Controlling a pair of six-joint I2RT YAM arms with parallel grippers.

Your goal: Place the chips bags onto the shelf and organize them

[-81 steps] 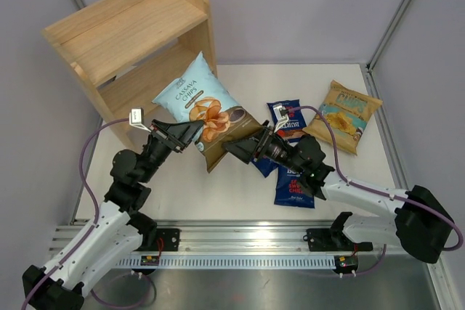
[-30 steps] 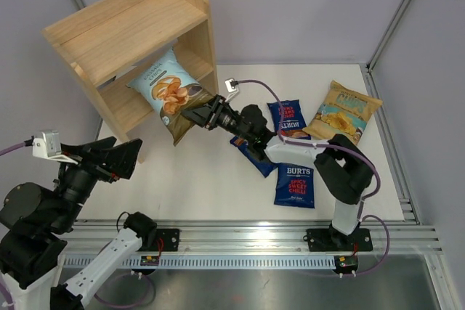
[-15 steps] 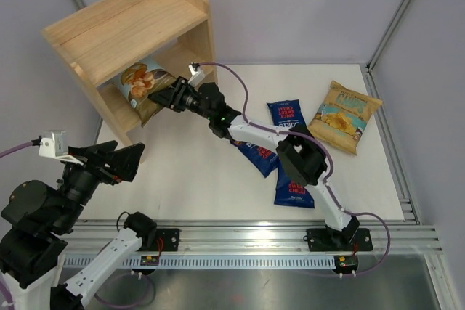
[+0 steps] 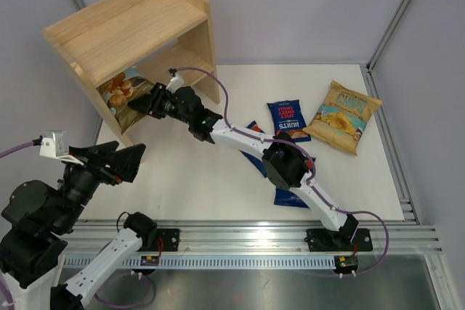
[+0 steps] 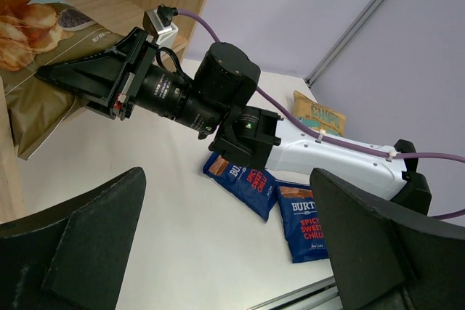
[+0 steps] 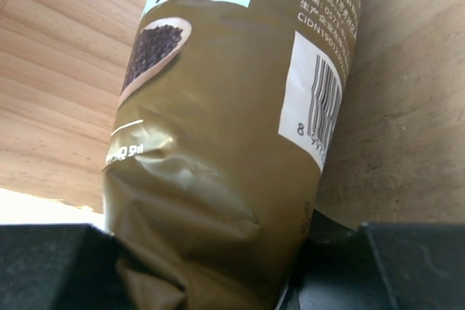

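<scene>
While right gripper clamps the Cassava bag, we see it in the shelf at ten o'clock. Our left gripper gapes, empty.

Three dark blue Burts bags, one cassava bag, one tan bag, one shelf.

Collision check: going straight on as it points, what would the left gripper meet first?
Likely the right arm's wrist, stretched across ahead of the open left gripper; depth is unclear.
</scene>
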